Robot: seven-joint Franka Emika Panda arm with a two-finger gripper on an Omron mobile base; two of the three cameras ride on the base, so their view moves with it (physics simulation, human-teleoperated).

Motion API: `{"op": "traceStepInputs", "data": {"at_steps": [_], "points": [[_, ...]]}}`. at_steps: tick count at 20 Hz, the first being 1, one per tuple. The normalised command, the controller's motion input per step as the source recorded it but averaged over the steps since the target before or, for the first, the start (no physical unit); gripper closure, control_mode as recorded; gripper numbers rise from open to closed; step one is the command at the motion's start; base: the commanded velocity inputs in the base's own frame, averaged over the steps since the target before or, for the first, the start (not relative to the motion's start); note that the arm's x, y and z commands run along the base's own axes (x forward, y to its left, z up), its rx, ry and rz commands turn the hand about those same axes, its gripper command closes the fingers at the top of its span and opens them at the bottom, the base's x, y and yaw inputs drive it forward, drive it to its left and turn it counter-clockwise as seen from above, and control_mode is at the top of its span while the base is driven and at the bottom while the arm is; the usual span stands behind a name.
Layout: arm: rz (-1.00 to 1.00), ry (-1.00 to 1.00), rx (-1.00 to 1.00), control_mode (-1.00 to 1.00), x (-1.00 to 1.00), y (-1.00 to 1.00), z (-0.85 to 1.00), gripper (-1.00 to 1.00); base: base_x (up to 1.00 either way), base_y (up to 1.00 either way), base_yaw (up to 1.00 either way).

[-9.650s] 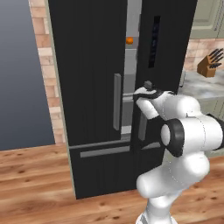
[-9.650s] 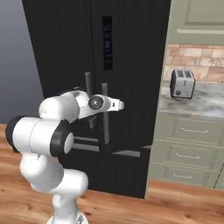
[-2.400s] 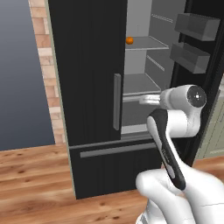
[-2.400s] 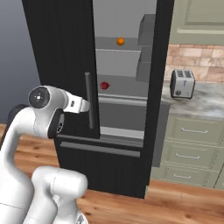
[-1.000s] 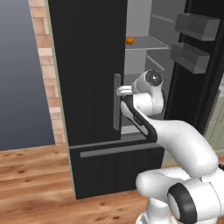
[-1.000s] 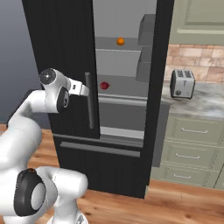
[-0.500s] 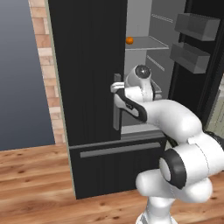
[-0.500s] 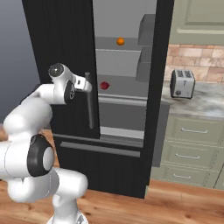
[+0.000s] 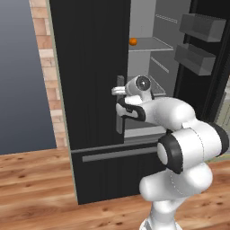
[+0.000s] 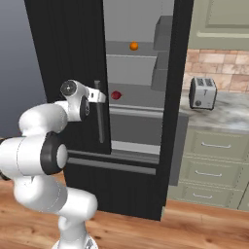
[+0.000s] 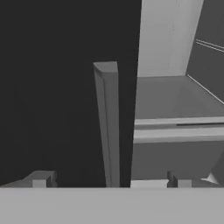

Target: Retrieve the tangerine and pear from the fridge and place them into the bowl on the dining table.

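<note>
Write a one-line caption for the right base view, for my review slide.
Open gripper at the handle of the fridge's closed left door; tangerine and pear sit on shelves inside.

We see the fridge [image 9: 90, 90], tall and black, with its right door swung open on a pale grey shelved interior and its left door shut, long grey handle upright. The tangerine [image 10: 133, 46], small and bright orange, sits on an upper shelf. The pear [image 10: 115, 95], dark red and roundish, rests on a lower shelf, near the shut door's edge
</note>
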Motion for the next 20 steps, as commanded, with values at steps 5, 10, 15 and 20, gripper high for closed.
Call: {"op": "traceStepInputs", "data": {"at_steps": [5,10,15,20], "points": [[0.0,0.0,0.0,-1.0,0.56,0.0,-0.09,-1.0,0.0,0.0,0.0],[0.0,0.0,0.0,-1.0,0.61,0.0,-0.03,-1.0,0.0,0.0,0.0],[0.0,0.0,0.0,-1.0,0.66,0.0,-0.04,-1.0,0.0,0.0,0.0],[0.0,0.0,0.0,-1.0,0.69,0.0,-0.12,-1.0,0.0,0.0,0.0]]}}
